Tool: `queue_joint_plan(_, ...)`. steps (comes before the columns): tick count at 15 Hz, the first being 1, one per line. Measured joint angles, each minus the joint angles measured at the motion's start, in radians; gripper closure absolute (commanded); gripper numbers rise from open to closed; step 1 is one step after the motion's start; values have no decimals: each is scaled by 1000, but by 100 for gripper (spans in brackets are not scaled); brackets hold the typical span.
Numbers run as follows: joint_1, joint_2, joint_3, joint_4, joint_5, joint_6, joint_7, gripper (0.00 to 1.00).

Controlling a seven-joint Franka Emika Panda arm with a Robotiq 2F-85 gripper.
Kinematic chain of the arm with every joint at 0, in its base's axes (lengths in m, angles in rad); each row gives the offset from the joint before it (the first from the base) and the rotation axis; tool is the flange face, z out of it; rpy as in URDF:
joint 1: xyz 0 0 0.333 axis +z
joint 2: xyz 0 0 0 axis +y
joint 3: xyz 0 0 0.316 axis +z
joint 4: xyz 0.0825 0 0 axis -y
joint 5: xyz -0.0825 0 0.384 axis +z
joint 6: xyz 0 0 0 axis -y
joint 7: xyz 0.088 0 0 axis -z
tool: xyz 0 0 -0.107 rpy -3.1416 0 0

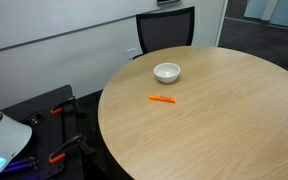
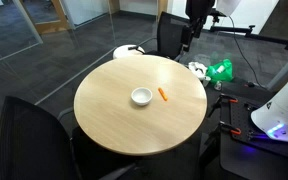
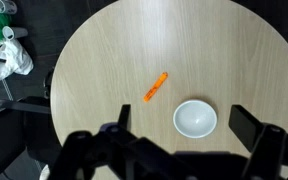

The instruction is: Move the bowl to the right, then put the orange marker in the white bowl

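The small white bowl (image 1: 167, 72) (image 2: 141, 96) (image 3: 195, 118) sits upright and empty near the middle of the round wooden table (image 1: 224, 125). The orange marker (image 1: 162, 99) (image 2: 163, 95) (image 3: 156, 87) lies flat on the table a short way from the bowl, not touching it. My gripper (image 3: 184, 122) is open and empty. It hangs high above the table, with the bowl showing between its two fingers in the wrist view. In an exterior view the gripper (image 2: 192, 22) is up by the far edge of the table.
A black chair (image 1: 166, 30) (image 2: 174, 35) stands at the table's edge, and another chair (image 2: 29, 130) at the near side. Crumpled green and white bags (image 2: 216, 70) (image 3: 4, 55) lie on the floor. Red-handled equipment (image 1: 59, 110) stands beside the table.
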Motion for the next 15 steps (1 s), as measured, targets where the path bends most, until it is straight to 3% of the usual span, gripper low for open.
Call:
queue_joint_plan(10, 7, 0, -14, 1, -18, 3, 0, 0)
queue_joint_plan(15, 2, 11, -78, 1, -87, 83, -27, 0)
